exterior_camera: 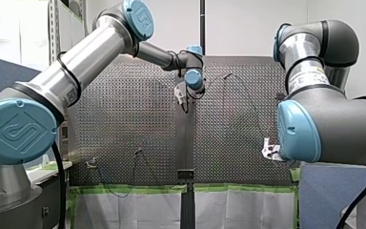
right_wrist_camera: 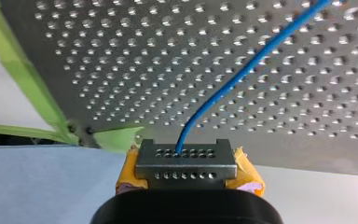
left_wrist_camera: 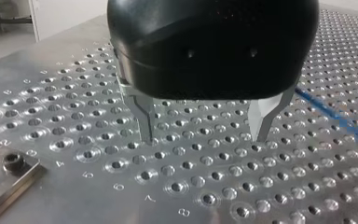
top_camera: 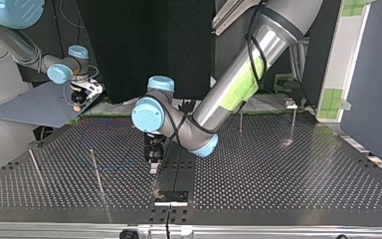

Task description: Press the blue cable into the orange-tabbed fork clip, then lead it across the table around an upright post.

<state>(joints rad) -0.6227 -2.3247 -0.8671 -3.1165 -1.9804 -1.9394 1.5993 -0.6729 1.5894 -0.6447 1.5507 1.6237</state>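
My left arm (exterior_camera: 90,52) and my right arm (exterior_camera: 333,119) are built of silver tubes and grey joints with logo-embossed light-blue caps (exterior_camera: 19,131). The left claw (left_wrist_camera: 205,139) is black with metal fingers (left_wrist_camera: 144,116); the right claw (right_wrist_camera: 186,163) is fitted with yellow pads (right_wrist_camera: 249,176).

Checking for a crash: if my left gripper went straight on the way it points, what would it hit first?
The left gripper would likely meet the bare perforated table first; the blue cable lies off to its side.
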